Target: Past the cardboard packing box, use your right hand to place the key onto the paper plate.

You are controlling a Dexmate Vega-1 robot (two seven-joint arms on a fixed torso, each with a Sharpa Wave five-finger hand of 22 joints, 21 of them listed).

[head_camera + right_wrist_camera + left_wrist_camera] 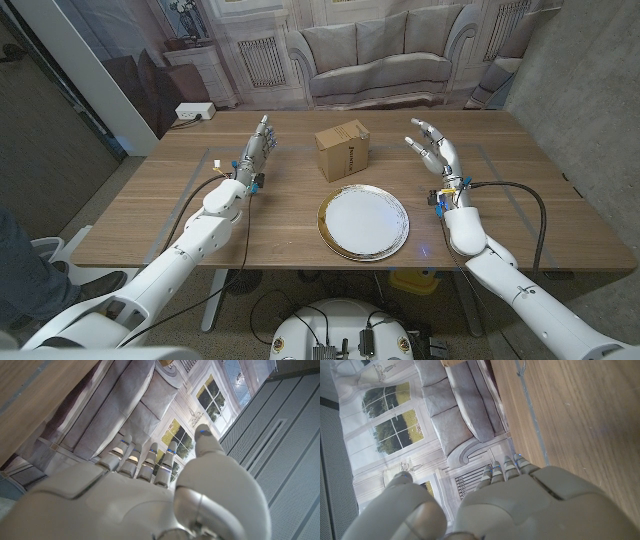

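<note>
A small cardboard box (342, 148) stands upright at the middle of the wooden table (300, 195). In front of it, slightly to the right, lies a white paper plate (363, 222) with a gold rim and nothing on it. My right hand (432, 150) is raised to the right of the box, fingers spread and slightly curled, holding nothing. My left hand (258, 150) stands to the left of the box with its fingers straight and holds nothing. In the wrist views the fingers of the left hand (510, 505) and the fingers of the right hand (140, 495) point toward the printed backdrop.
A white power box (193, 112) sits on the table's far left corner. Thin tape lines (215, 160) mark the tabletop. A black cable (530, 200) loops over the table beside my right arm. A person's leg (20, 255) shows at the left edge.
</note>
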